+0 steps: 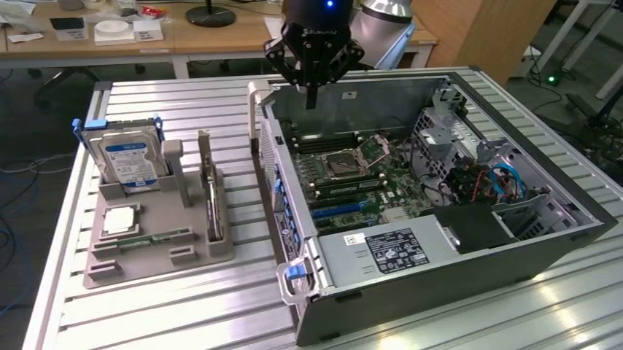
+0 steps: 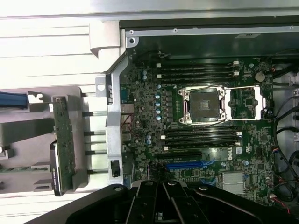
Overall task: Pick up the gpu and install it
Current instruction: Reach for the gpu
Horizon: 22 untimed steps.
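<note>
The gripper point(image 1: 311, 100) hangs over the inside of the open computer case point(image 1: 545, 248), its fingers drawn together with nothing between them, well above the motherboard point(image 1: 355, 179). Over on the exterior view's left, the gpu point(image 1: 209, 193) stands on edge in a slot of the grey holder point(image 1: 146, 266), apart from the gripper. The hard drive point(image 1: 127, 157) stands upright in the same holder, just beside it. Everything rests on the slatted metal table point(image 1: 175, 109).
</note>
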Tool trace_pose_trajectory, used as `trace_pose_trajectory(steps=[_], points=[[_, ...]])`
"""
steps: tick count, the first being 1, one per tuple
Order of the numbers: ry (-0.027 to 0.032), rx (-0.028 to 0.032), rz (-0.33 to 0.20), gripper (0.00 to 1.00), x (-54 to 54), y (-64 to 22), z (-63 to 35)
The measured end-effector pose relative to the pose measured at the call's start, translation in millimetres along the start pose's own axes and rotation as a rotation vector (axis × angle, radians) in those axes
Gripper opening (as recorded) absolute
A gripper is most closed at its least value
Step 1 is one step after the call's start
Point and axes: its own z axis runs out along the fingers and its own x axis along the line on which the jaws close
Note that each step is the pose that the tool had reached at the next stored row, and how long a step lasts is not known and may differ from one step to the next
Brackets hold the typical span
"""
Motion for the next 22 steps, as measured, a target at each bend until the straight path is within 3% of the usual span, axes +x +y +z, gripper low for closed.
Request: trace_pose_trajectory(steps=[22], points=[[0.0000,0.0000,0.000,0.10,22.4,-2.0,-0.6]])
